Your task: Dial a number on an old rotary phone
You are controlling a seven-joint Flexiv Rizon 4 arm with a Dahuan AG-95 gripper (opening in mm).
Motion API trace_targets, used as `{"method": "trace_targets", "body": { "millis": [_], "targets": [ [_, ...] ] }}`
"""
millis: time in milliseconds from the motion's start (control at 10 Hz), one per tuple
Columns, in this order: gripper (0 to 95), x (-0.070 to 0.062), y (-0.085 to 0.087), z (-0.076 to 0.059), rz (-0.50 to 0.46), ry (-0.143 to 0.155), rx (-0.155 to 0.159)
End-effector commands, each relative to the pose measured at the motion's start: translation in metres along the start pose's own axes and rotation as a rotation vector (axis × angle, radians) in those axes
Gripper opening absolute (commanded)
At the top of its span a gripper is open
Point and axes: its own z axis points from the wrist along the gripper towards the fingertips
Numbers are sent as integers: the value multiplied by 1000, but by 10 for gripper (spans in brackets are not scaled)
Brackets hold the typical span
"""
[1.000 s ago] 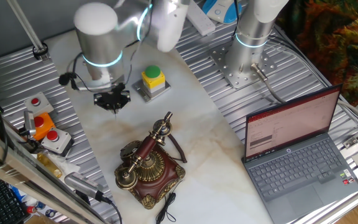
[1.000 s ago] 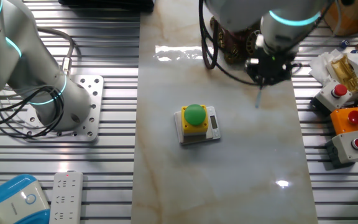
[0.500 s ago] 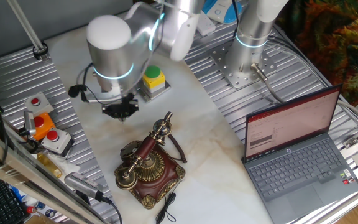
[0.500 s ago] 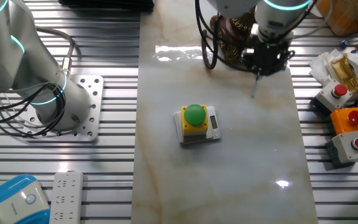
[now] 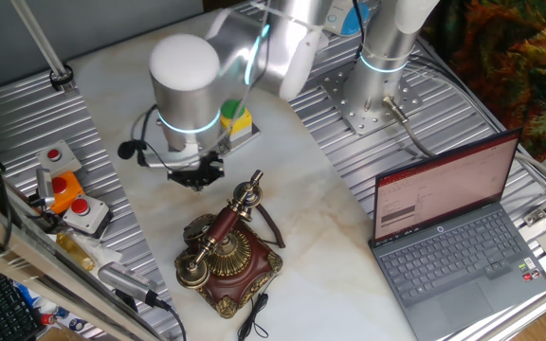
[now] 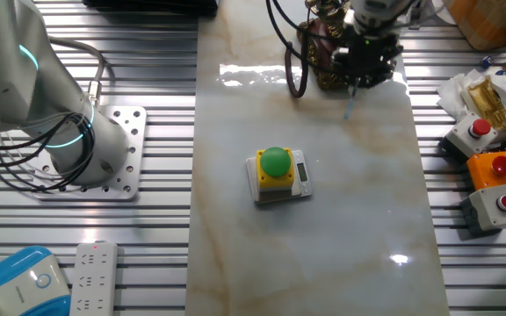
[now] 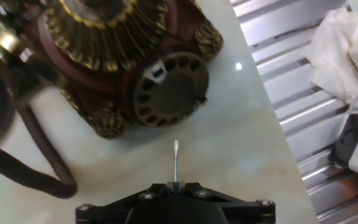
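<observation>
Old rotary phone (image 5: 224,254) sits near the front edge of the pale marble counter (image 5: 320,218), handset on its cradle, black cord trailing off the front. Gripper (image 5: 196,174) hovers just behind the phone, above the counter, not touching it. In the other fixed view the gripper (image 6: 365,63) overlaps the phone (image 6: 323,53) at the far end of the counter (image 6: 323,237). Hand view: the gripper (image 7: 175,185) looks closed on a thin rod (image 7: 176,160) that sticks out straight toward the dial (image 7: 169,90); rod tip is short of the dial, apart from it. Phone (image 7: 114,62) fills the upper left of that view, dial facing the camera. Yellow box with green button (image 6: 278,173) stands mid-counter, well apart from the phone. Grey boxes with red buttons (image 6: 486,167) sit on the ribbed metal beside the counter. Open laptop (image 5: 453,232) off to the other side.
</observation>
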Motion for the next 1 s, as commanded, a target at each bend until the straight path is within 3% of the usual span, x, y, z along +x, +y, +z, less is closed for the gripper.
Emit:
{"method": "trace_targets", "body": {
  "millis": [100, 300, 1000],
  "targets": [
    [0, -6, 9, -5, 9, 9, 1],
    [0, -12, 17, -7, 12, 18, 0],
    [0, -21, 37, -25, 14, 6, -9]
  ]
}}
